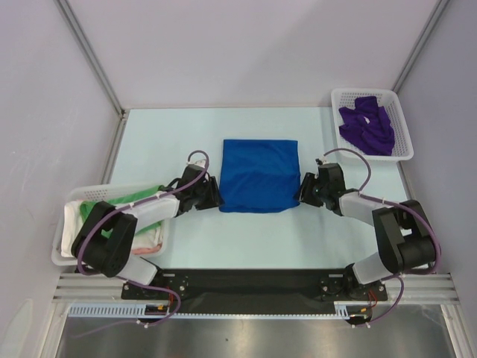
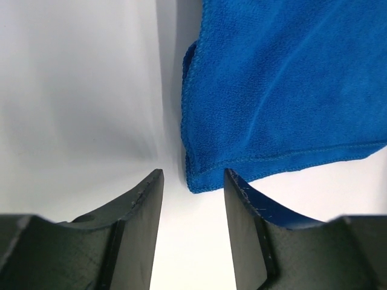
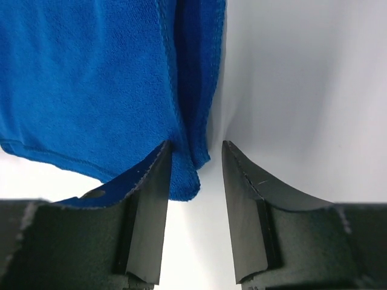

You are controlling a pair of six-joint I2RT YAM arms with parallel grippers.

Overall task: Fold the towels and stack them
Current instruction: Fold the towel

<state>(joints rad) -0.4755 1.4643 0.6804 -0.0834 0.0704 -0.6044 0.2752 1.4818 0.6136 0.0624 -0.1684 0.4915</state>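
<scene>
Blue towel (image 1: 258,176), folded to a near square, flat at mid-table, stitched hem and doubled layers showing at both near corners. Purple towels (image 1: 367,125), crumpled, heaped in the far-right basket. Green and white towels (image 1: 95,211), stacked in the near-left basket, partly hidden.

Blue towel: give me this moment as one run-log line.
blue towel: folded, flat mid-table | left gripper: open at near-left corner | right gripper: open at near-right corner | purple towels: in far-right basket
</scene>
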